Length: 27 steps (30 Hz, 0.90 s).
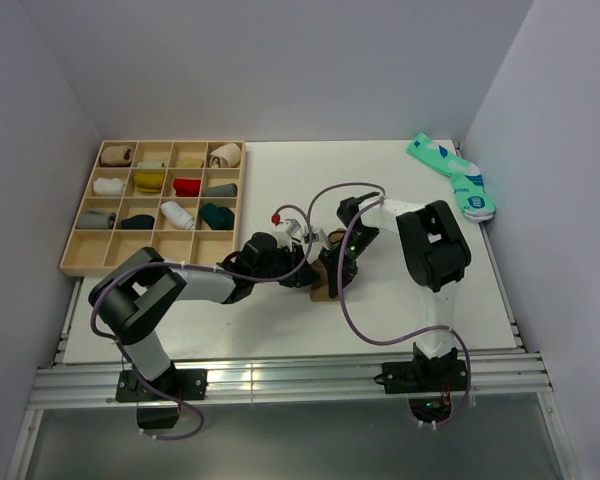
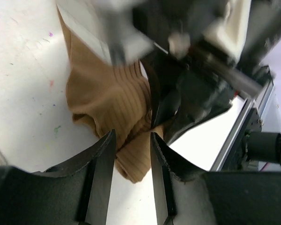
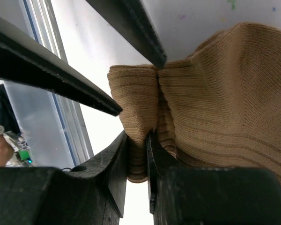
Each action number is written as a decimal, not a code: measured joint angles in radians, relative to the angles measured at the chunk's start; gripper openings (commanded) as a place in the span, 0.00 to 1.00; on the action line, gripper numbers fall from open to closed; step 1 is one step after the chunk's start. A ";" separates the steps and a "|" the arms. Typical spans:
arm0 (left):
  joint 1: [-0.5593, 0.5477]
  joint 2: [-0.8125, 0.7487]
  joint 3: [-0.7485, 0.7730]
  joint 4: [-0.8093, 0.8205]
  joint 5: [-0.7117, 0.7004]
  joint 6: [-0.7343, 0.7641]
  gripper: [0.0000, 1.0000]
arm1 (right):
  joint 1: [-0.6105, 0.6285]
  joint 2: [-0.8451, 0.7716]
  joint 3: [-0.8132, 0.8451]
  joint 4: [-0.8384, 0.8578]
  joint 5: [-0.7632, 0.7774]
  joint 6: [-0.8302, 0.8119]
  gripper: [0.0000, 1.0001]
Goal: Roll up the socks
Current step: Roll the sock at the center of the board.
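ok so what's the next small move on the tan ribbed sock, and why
Probably slide the left end effector forward and close on the tan ribbed fabric sock: its jaws stand open astride the sock's loose end, while the right end effector pinches a fold, anchoring it for the next turn.

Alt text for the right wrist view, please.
The right gripper pinches a fold of the tan ribbed sock between its two dark fingers. The fingers of the left gripper straddle the same fold from the upper left, over the white table.
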 measured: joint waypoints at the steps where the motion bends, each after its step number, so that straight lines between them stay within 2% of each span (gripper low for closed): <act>1: -0.001 0.006 -0.005 0.014 0.007 0.006 0.41 | -0.005 0.005 0.005 -0.007 0.000 0.000 0.20; 10: -0.010 0.047 -0.029 0.113 0.076 0.042 0.45 | -0.021 0.039 0.026 -0.039 -0.001 0.001 0.21; 19: -0.033 0.111 -0.024 0.134 0.098 0.066 0.48 | -0.022 0.056 0.042 -0.059 0.000 0.004 0.20; 23: -0.034 0.119 -0.021 0.145 0.101 0.073 0.47 | -0.024 0.070 0.055 -0.067 0.001 0.017 0.21; 27: -0.035 0.126 -0.021 0.154 0.103 0.077 0.41 | -0.025 0.081 0.061 -0.070 0.002 0.034 0.21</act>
